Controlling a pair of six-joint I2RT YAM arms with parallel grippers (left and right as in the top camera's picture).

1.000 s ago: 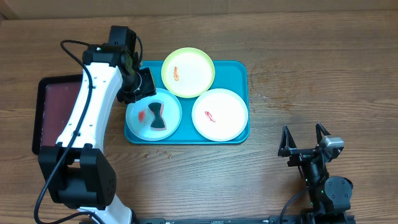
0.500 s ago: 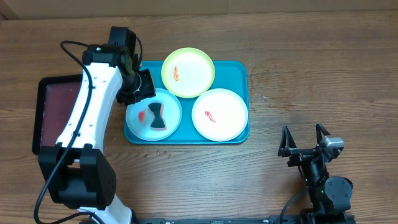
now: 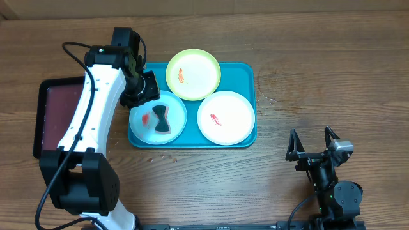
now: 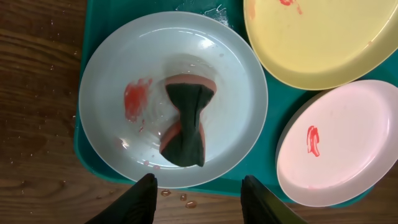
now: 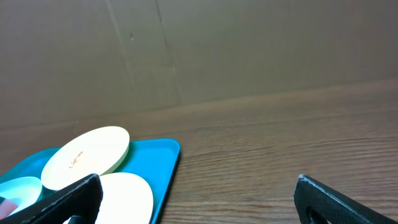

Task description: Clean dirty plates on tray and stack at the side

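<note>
On my left wrist view the left gripper hangs with its fingers spread and nothing between them, above the near rim of the light blue plate; that plate lies at the left end of the teal tray, wet, with a red smear and a twisted dark sponge with an orange edge lying in its middle; the yellow-green plate sits at the back of the tray, its edge over the white plate, and each carries a small red mark; water drops dot the table by the tray; a maroon tray lies to the left; my right gripper is held above the table well apart from the tray, fingers wide and holding nothing.
</note>
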